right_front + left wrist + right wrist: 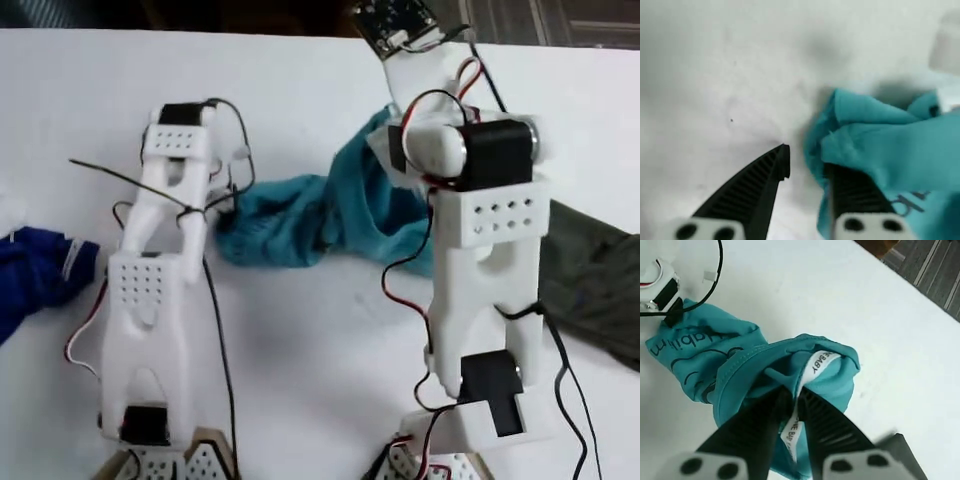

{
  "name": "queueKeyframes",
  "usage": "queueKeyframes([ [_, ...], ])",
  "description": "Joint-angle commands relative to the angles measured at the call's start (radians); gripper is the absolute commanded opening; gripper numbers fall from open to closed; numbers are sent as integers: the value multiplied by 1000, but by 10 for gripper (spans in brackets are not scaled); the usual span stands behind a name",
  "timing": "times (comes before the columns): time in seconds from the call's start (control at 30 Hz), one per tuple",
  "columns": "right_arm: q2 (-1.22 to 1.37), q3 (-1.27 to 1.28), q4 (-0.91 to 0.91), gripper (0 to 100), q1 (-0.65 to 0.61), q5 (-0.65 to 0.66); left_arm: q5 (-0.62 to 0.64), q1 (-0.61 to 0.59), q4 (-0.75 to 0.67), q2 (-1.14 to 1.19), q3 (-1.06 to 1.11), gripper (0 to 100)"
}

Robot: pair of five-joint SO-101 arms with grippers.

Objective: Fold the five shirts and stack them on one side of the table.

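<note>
The right gripper [794,392] has its black jaws pressed together, pinching a raised fold of the teal shirt [740,365] right at the neckline, where a white label [817,362] shows just beyond the fingertips and a strip of it runs down between the fingers. The left gripper [807,162] stands only a little open and holds nothing. One ribbed finger is bare over the white table [715,75]; the other sits against the edge of the same teal shirt [890,145], with a lip of the cloth lying over its tip.

From above, the teal shirt [320,220] lies crumpled and unfolded on the white table [300,340] between the two arms. Its one end is at the left arm, and its other end is bunched under the right arm's wrist. A blue shirt [40,270] lies heaped at the table's left edge and a dark green shirt [600,280] lies at the right side, both well apart from the grippers.
</note>
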Motion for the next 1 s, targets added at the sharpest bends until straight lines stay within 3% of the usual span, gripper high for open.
queueKeyframes([
  [0.0,-51,35,7,18,-2,-2,-32,11,14,-40,-38,31],
  [0.17,-47,46,5,18,-4,-2,-74,-3,14,-149,-39,28],
  [0.57,-176,48,18,18,-10,-6,-178,-35,12,-663,1,31],
  [0.67,-209,97,18,18,-8,-2,-172,-26,-5,-657,50,54],
  [0.83,-271,241,18,18,-10,-2,-172,-21,-170,-486,191,224],
  [0.97,-323,319,15,18,-10,-2,-172,-15,-275,-325,134,234],
])
